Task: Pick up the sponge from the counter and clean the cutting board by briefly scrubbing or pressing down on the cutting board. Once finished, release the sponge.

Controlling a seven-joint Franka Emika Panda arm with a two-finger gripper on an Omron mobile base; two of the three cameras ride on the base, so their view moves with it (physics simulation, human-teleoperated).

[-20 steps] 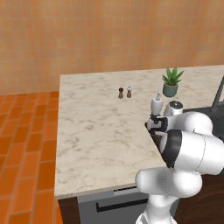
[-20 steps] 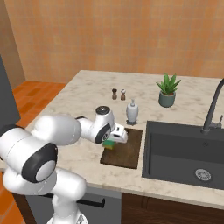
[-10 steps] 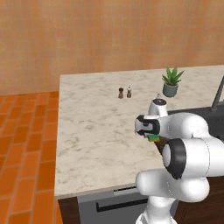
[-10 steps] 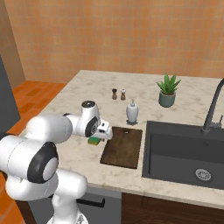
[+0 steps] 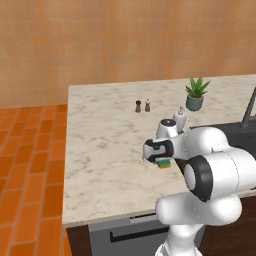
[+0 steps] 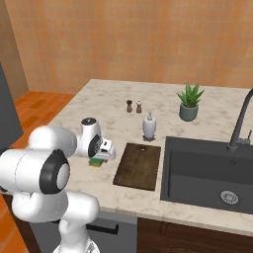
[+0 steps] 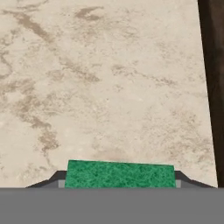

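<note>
Sponge (image 5: 163,163) clamped in jaws above countertop (image 5: 105,150), left base view. Right base view: sponge (image 6: 97,161) left of cutting board (image 6: 138,166), apart from it. Hand view: sponge (image 7: 120,174) between fingertips (image 7: 56,176), board edge at right.

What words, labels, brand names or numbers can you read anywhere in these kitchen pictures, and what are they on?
None: no readable text anywhere.
The soap bottle, the two small shakers, the plant pot, the cutting board and the sponge carry no lettering.
</note>
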